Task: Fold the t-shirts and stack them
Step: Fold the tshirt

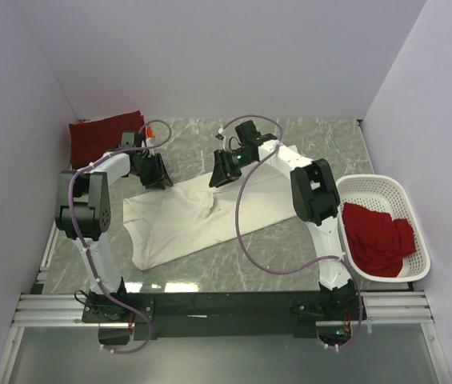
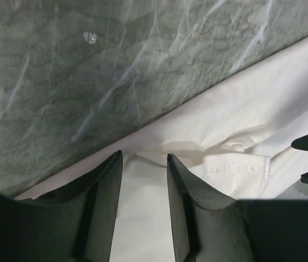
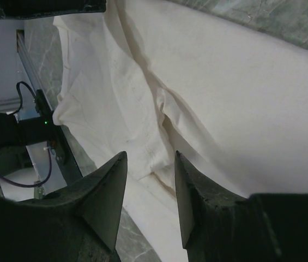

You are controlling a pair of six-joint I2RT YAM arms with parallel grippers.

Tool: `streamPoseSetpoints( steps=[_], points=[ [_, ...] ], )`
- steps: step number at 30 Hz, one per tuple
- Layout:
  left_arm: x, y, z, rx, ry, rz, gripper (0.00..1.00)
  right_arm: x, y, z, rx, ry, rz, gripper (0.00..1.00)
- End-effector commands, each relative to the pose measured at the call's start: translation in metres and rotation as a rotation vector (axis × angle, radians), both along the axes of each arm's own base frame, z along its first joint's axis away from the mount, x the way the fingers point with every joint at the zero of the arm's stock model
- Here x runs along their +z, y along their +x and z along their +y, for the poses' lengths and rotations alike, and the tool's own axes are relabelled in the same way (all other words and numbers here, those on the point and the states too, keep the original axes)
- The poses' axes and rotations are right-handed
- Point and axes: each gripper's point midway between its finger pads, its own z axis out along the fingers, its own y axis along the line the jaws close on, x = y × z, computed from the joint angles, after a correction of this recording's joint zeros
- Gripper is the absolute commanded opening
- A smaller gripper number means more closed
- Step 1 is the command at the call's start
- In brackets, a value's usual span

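Cream-white t-shirt (image 1: 186, 220) spread on table (image 1: 290, 144), left claw (image 2: 144, 155) narrowly parted over cloth, right claw (image 3: 150, 154) likewise

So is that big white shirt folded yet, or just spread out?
Spread out. The cream-white t-shirt lies wide and flat on the table, with the left gripper and right gripper open at its far edge.

No writing, label, brand, number or sign can be read in any view. The cream-white t-shirt (image 1: 186, 224) at the centre shows plain cloth only. Any marks on the arm housings (image 1: 315, 192) are too small to make out.
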Motion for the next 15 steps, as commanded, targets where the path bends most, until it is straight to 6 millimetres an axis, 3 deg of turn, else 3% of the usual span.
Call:
streamPoseSetpoints(
  steps=[1,6,15],
  points=[
    [0.019,-0.001,0.005,-0.013,0.021,-0.055,0.44,0.000,-0.008,0.011,0.023,0.014,0.001,0.47],
    [0.010,-0.007,0.006,-0.016,0.029,-0.025,0.45,-0.001,-0.010,0.014,0.029,0.007,-0.003,0.47],
    [0.011,-0.007,-0.001,-0.042,-0.009,-0.030,0.43,-0.013,-0.018,0.018,0.043,-0.039,-0.001,0.47]
  ],
)
